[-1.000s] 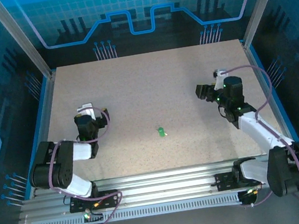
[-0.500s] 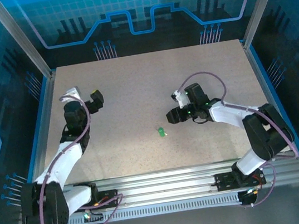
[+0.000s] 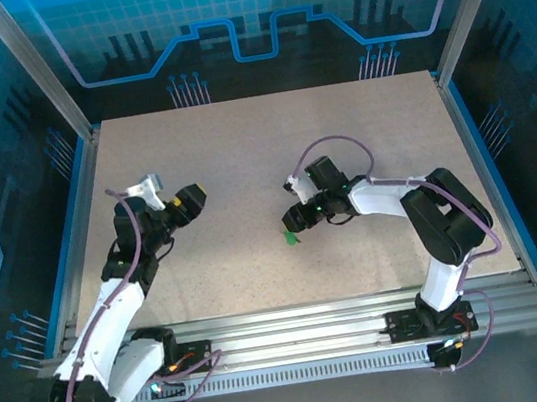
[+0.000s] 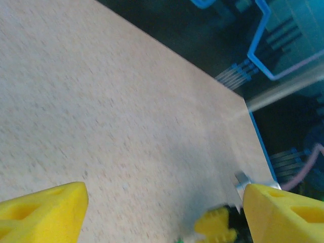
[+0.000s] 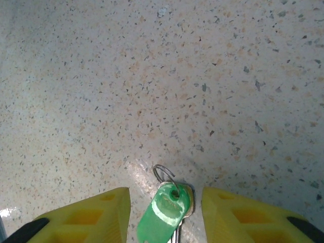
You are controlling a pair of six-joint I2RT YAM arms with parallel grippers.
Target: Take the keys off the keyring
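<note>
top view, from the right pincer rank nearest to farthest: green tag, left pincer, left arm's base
1. green tag, right beside the right pincer, on its near side
2. left pincer, off to the left
3. left arm's base, at the near edge, lower left

Table (image 5: 202,76): speckled stone-look top, mostly matt, faint wet-looking sheen in one patch. Green tag (image 5: 166,216): smooth plastic, slightly glossy. Key (image 5: 188,201) behind it: grey metal, dull shine. Wire ring (image 5: 163,173): thin bright metal. Right gripper fingers (image 5: 96,215): yellow plastic, matt. Front rails (image 3: 296,320): brushed metal.
</note>
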